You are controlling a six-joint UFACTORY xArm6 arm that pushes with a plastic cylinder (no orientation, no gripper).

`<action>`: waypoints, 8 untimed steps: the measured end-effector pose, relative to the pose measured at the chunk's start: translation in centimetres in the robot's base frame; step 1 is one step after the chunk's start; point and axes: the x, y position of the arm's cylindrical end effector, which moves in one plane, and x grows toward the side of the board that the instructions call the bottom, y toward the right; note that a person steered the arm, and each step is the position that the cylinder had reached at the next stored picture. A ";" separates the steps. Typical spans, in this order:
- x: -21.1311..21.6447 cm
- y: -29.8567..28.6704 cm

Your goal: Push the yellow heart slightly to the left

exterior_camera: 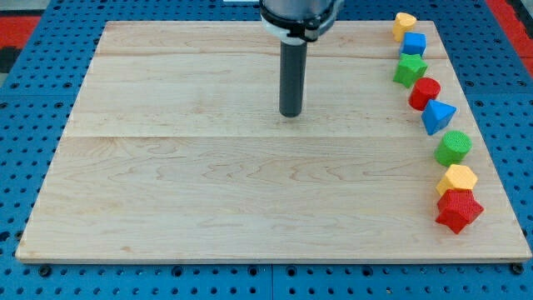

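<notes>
Camera view: yellow heart (405, 22) sits at the counter's (208, 183) two o'clock corner, touching the blue cube (414, 43). No hand fitted; my tip (291, 114) stands well apart. Advise approaching from three o'clock, nudging briefly toward nine.

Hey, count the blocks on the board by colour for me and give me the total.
Yellow: 2, the yellow heart and the yellow hexagon
Blue: 2, the blue cube and the blue triangle
Green: 2, the green star and the green cylinder
Red: 2, the red cylinder and the red star
Total: 8
</notes>
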 end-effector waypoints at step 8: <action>20.7 17.3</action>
